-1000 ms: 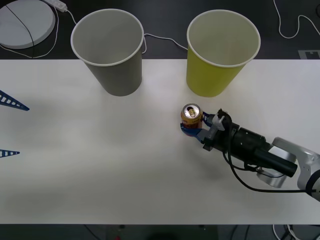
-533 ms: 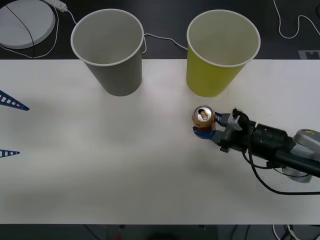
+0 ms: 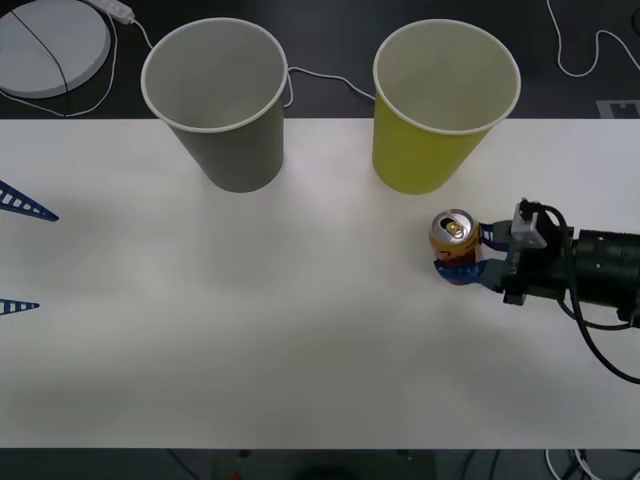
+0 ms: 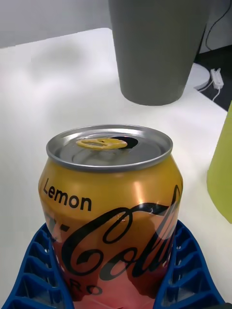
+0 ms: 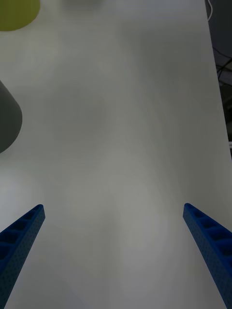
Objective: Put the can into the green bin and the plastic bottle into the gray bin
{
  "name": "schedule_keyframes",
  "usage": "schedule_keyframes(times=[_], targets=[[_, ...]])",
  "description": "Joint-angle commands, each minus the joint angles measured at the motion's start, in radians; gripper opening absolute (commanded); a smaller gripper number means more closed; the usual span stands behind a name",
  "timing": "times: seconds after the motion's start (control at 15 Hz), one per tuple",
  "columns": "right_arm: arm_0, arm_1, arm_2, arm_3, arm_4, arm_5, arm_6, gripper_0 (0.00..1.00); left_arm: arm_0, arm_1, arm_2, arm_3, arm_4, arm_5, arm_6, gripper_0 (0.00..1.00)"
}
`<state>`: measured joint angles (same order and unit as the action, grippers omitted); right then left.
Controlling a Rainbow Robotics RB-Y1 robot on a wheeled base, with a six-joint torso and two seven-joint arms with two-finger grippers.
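Observation:
The can (image 3: 452, 238), red with a gold-orange upper band and silver top, is held upright in front of the green bin (image 3: 430, 155). My right gripper (image 3: 463, 254) reaches in from the right edge and is shut on the can (image 4: 111, 212), with a blue finger (image 4: 36, 270) on each side of its lower half. The can hangs clear of the table. The gray bin (image 3: 235, 150) stands at the back left. My left gripper (image 3: 15, 256) waits open at the left edge. The plastic bottle is out of view.
Both bins stand along the far edge of the white table (image 3: 250, 330). Behind it lie a round white disc (image 3: 50, 45) and loose cables (image 3: 580, 55). The left wrist view catches the gray bin (image 5: 7, 120) and green bin (image 5: 17, 7) at its edges.
My right gripper has carried the can to the right, from in front of the green bin's left edge to in front of about its middle. The left arm has stayed still.

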<state>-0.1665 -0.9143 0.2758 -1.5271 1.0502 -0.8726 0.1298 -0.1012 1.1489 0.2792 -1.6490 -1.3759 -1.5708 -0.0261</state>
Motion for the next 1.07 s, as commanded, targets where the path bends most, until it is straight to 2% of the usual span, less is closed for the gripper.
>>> schedule_keyframes(times=[0.07, 0.4, 0.53, 0.8, 1.07], targets=[[0.056, 0.0, -0.161, -0.113, 0.185, -0.115, -0.251, 0.0, 0.0, 0.0, 0.0, 0.0, 0.0, 0.0, 0.0, 1.0], [0.124, -0.005, -0.372, -0.337, 0.421, -0.252, -0.668, 0.0, 0.0, 0.0, 0.0, 0.0, 0.0, 0.0, 0.0, 1.0], [0.125, -0.006, -0.431, -0.39, 0.481, -0.315, -0.802, 0.0, 0.0, 0.0, 0.0, 0.0, 0.0, 0.0, 0.0, 1.0], [0.124, -0.044, -0.52, -0.499, 0.545, -0.401, -1.056, 0.0, 0.0, 0.0, 0.0, 0.0, 0.0, 0.0, 0.0, 1.0], [0.108, -0.127, -0.576, -0.559, 0.528, -0.468, -1.247, 0.0, 0.0, 0.0, 0.0, 0.0, 0.0, 0.0, 0.0, 1.0]])
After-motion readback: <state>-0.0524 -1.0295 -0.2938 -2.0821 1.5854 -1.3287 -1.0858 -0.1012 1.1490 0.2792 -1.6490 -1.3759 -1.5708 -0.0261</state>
